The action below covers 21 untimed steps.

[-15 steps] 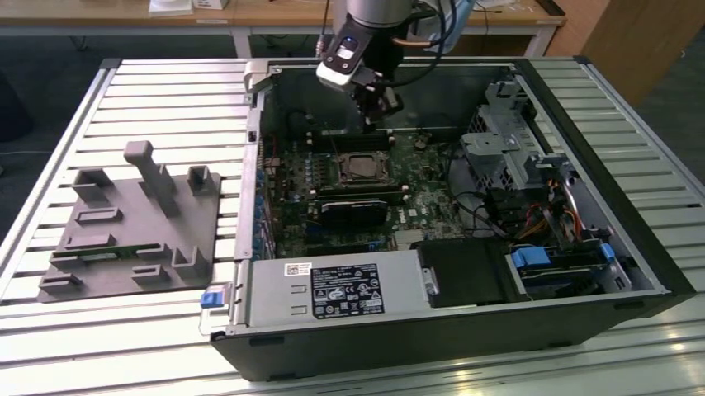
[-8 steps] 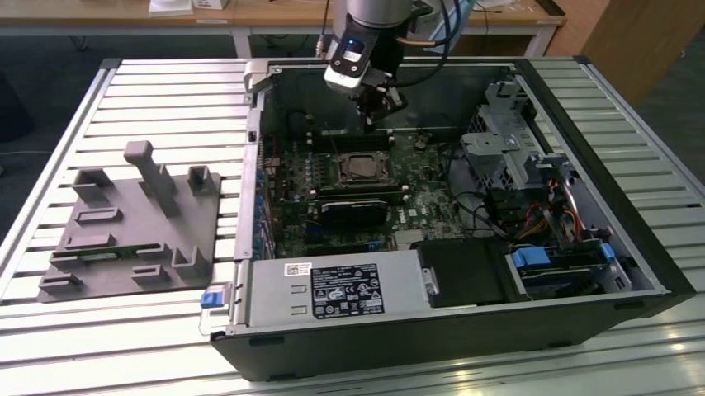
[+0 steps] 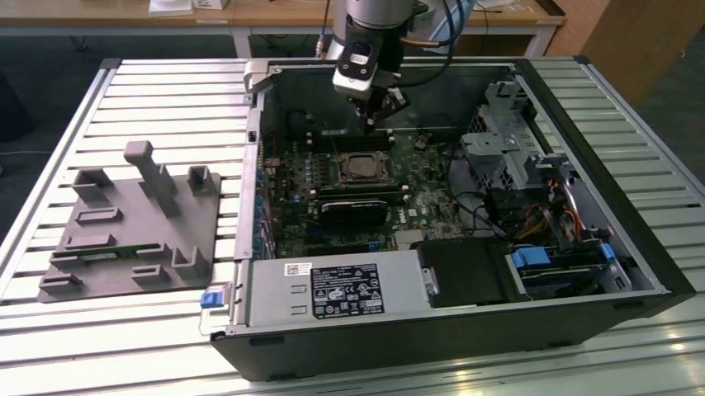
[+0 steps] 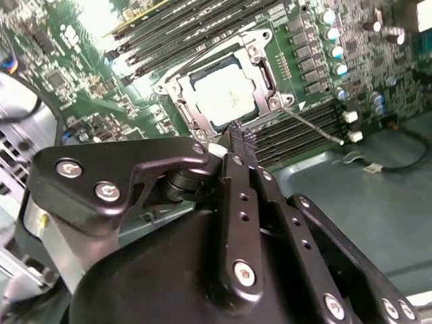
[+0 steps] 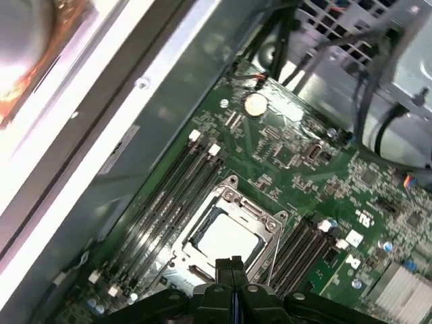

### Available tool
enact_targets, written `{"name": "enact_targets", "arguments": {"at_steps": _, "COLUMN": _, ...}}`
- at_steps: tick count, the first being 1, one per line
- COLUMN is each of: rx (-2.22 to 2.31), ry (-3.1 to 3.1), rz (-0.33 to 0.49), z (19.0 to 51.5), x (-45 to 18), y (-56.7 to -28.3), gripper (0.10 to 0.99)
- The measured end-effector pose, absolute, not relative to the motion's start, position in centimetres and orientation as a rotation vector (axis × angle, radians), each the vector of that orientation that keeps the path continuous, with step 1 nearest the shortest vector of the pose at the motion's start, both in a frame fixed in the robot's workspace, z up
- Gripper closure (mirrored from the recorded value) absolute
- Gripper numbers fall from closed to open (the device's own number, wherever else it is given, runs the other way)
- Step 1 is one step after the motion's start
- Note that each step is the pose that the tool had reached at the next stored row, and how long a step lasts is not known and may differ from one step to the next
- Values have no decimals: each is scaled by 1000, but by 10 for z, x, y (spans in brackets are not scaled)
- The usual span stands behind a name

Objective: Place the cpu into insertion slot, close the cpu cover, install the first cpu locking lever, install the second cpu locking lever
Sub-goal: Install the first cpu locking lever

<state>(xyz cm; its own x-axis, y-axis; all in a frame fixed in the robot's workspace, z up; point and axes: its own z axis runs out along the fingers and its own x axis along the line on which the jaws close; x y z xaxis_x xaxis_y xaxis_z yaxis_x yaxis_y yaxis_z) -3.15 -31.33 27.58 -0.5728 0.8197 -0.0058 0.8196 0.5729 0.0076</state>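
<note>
The cpu [image 4: 225,96] lies flat in the insertion slot [image 3: 361,169] on the green board, its pale metal top showing through the window of the cpu cover [image 4: 264,69]. The silvery cover lies down around the chip [image 5: 226,237]. A thin silvery lever rod [image 4: 314,126] sticks out from one socket corner across the memory slots. My gripper [image 3: 375,115] hangs just above the socket's far edge, apart from it. In both wrist views its black fingertips [image 4: 235,129] are pressed together with nothing between them, close to the socket's rim [image 5: 229,262].
Black memory slots [image 5: 169,196] flank the socket. A black heatsink block [image 3: 352,210] sits just in front of it. The case walls [image 3: 259,91], the drive cage [image 3: 507,148] and cables hem in the exterior view's right. A grey fixture plate [image 3: 132,223] lies outside the case.
</note>
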Motion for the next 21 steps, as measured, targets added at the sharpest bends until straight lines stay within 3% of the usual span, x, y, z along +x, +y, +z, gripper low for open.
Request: {"name": "enact_targets", "arguments": {"at_steps": 21, "rx": 955, "ry": 2985, "rz": 8, "z": 273, "x": -31, "y": -313, "gripper": 980}}
